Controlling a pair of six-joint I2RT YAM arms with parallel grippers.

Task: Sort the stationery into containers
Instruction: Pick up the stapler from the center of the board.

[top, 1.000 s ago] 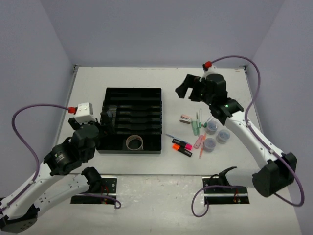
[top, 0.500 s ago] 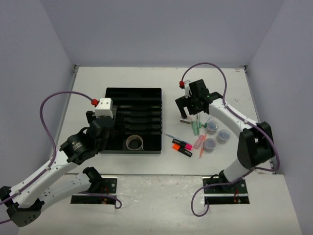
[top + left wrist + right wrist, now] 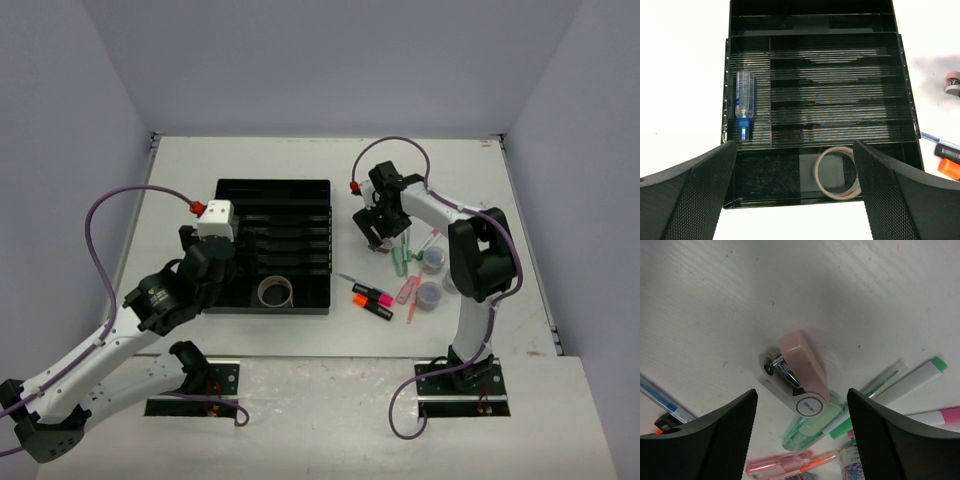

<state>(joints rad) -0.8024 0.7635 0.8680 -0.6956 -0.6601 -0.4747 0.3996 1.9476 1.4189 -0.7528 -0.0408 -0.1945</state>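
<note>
1. While the right gripper hung over the table, its fingers stood apart on either side of a pink stapler, not touching it.
2. The left gripper stood wide open above the tray.
3. The tape roll and the blue-capped tube lay in separate compartments.

White table between plain lavender walls
</note>
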